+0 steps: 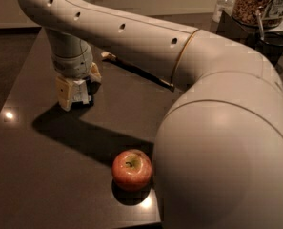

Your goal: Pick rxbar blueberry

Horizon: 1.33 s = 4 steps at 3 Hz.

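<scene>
My gripper points straight down at the back left of the dark table, its tip at or just above the surface. A small patch of white and dark blue shows at the tip, which may be the rxbar blueberry; the rest is hidden by the gripper, so I cannot tell whether it is held. My pale arm sweeps from the gripper across to the right and fills the lower right of the view.
A red-and-yellow apple stands near the table's front edge, beside my arm. A long brown-and-cream snack bag lies behind the gripper, partly hidden by the arm. A cereal jar, a bottle and a black cup stand at the back right.
</scene>
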Motion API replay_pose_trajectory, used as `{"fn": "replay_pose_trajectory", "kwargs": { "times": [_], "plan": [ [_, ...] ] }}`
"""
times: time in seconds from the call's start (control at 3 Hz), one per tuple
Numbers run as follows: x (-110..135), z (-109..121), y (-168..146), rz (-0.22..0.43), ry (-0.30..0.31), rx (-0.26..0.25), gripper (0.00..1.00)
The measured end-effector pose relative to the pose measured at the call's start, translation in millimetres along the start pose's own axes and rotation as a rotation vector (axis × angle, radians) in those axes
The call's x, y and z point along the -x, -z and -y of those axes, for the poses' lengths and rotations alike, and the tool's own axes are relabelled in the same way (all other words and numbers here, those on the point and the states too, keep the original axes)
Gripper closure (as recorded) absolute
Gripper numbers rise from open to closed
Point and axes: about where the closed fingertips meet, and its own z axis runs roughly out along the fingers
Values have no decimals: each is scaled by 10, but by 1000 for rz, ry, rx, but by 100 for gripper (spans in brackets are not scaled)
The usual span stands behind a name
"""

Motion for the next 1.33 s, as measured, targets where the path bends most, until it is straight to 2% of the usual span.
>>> {"fn": "replay_pose_trajectory", "kwargs": {
  "times": [0.67, 1.0, 1.33],
  "plan": [
    [82, -12, 73, 22, 39, 40, 71],
    [98, -64, 215, 41, 90, 55, 95],
    [79, -119, 404, 67, 145, 60, 100]
  ]
}}
